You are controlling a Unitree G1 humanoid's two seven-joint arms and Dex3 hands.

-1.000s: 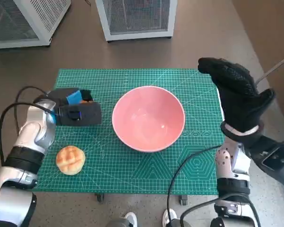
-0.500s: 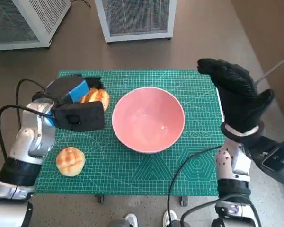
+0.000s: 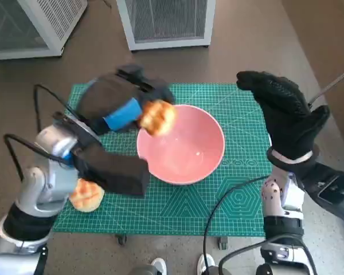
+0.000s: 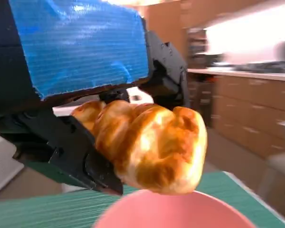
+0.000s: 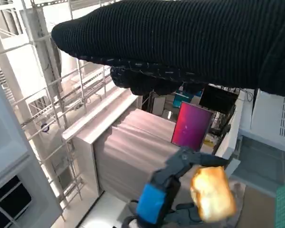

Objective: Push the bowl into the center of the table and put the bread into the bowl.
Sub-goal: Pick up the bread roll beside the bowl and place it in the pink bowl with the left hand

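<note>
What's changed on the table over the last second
The left hand, holding a piece of bread, has lifted off the mat and swung right, so the bread now hangs over the pink bowl's rim. The bowl, the second bun and the raised right hand stayed put.

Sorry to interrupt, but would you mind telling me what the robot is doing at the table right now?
The left hand holds a bread roll just above the left rim of the pink bowl, which sits around the middle of the green mat. The roll is not in the bowl yet. A second roll lies on the mat beside the left arm. The right hand is raised at the mat's right edge and holds nothing.
</note>
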